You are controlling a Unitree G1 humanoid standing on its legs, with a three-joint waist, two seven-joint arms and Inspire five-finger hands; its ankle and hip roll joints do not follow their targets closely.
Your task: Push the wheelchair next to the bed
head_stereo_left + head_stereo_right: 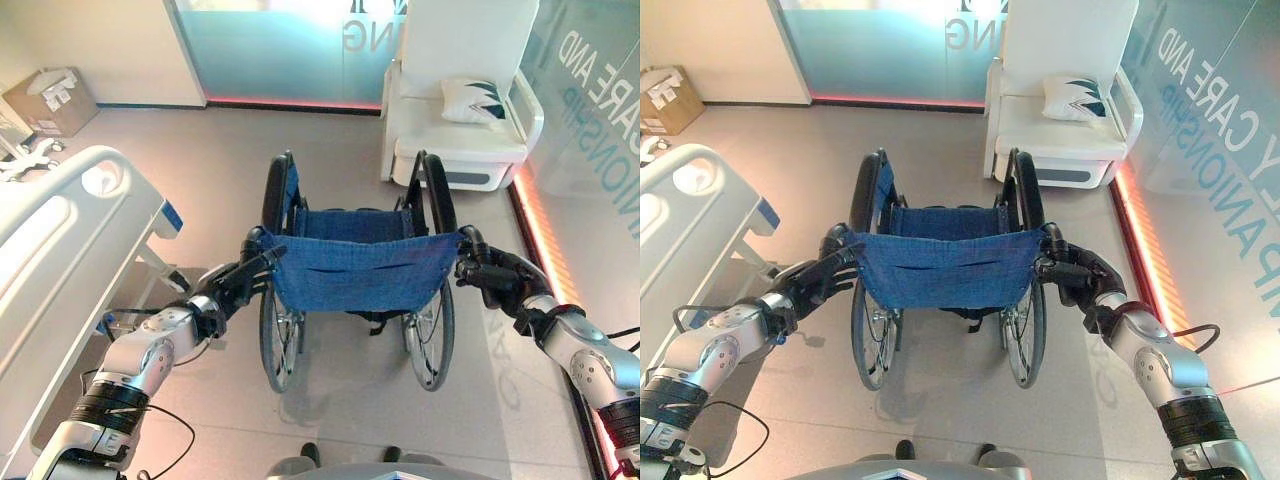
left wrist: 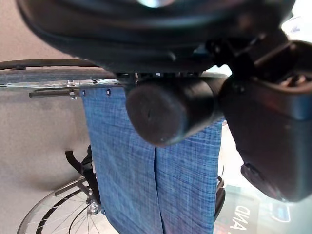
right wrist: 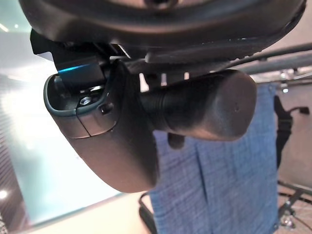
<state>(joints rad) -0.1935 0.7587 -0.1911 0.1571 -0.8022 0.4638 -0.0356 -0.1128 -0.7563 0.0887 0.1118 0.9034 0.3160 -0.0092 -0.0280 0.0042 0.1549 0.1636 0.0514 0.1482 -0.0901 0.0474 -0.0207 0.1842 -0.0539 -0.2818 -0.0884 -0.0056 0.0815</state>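
The wheelchair (image 1: 355, 265), with a blue cloth backrest and black wheels, stands on the floor straight ahead with its back toward me. My left hand (image 1: 235, 280) is open at its left push handle (image 2: 168, 114). On the other side, my right hand (image 1: 495, 275) is open at the right push handle (image 3: 204, 109). The bed (image 1: 70, 230), white with a moulded footboard, lies to the left of the wheelchair, a short gap of floor between them.
A white armchair (image 1: 450, 120) with a patterned cushion (image 1: 478, 100) stands ahead on the right, beyond the wheelchair. A glass wall (image 1: 590, 140) with a lit red strip runs along the right. A cardboard box (image 1: 50, 100) sits at the far left.
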